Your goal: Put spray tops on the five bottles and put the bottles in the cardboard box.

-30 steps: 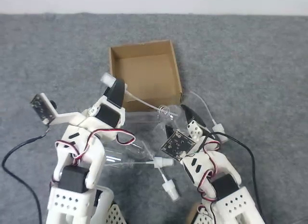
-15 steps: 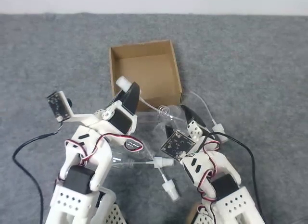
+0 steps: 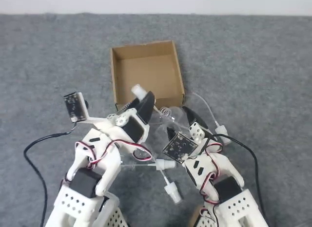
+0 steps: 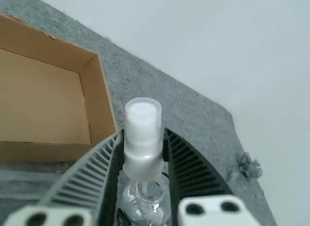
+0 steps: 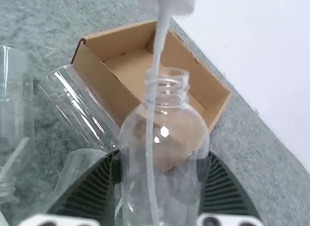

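My left gripper [image 3: 145, 101] is shut on a white spray top [image 3: 139, 91], held just in front of the cardboard box [image 3: 146, 71]. In the left wrist view the spray top [image 4: 143, 134] stands between the fingers [image 4: 104, 160], directly above a clear bottle's neck [image 4: 145, 199]. My right gripper [image 5: 162, 175] is shut on that clear bottle [image 5: 164, 148], upright. The top's thin tube [image 5: 157, 46] runs down through the bottle's open mouth. In the high view the bottle [image 3: 170, 117] sits between the two arms.
Other clear bottles [image 5: 80, 107] lie on the grey carpet beside the held one. Loose spray tops [image 3: 165, 164] [image 3: 172, 190] [image 3: 222, 129] with tubes lie near the right arm. A black cable [image 3: 36, 161] loops at the left.
The left arm has swung to the right with the spray top, bringing it over the bottle in the right gripper. The right arm has kept still.
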{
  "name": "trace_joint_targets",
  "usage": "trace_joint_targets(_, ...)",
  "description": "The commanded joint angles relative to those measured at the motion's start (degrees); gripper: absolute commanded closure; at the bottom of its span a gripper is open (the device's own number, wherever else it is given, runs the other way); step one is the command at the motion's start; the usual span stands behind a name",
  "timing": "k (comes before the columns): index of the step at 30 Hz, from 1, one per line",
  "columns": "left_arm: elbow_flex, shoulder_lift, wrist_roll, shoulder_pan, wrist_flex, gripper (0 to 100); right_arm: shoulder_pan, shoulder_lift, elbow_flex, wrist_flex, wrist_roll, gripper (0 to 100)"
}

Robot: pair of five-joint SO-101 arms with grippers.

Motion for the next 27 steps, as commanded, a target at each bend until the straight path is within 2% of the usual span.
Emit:
trace_joint_targets(1, 0.1, -1.1, -2.8, 2.4, -1.7, 99, -0.1, -1.3, -1.1, -1.0, 0.1, 89.4)
trace_joint_targets(9, 1.4, -1.1, -5.8, 5.8, -1.8, 99, -0.1, -1.3, -1.1, -1.0, 0.1, 89.4)
trace_joint_targets(16, 3.9, -1.1, -10.5, 12.2, -1.8, 99, -0.1, -1.4, -1.1, -1.0, 0.1, 89.4)
trace_joint_targets(21, 3.8, -1.1, -10.6, 12.3, -1.8, 99, -0.1, -1.4, -1.1, -1.0, 0.1, 89.4)
trace_joint_targets(24, 3.8, -1.1, -10.6, 12.3, -1.5, 94, -0.1, -1.4, -1.1, -1.0, 0.1, 89.4)
trace_joint_targets(27, 3.8, -1.1, -10.6, 12.3, -1.3, 86, -0.1, -1.4, -1.1, -1.0, 0.1, 89.4)
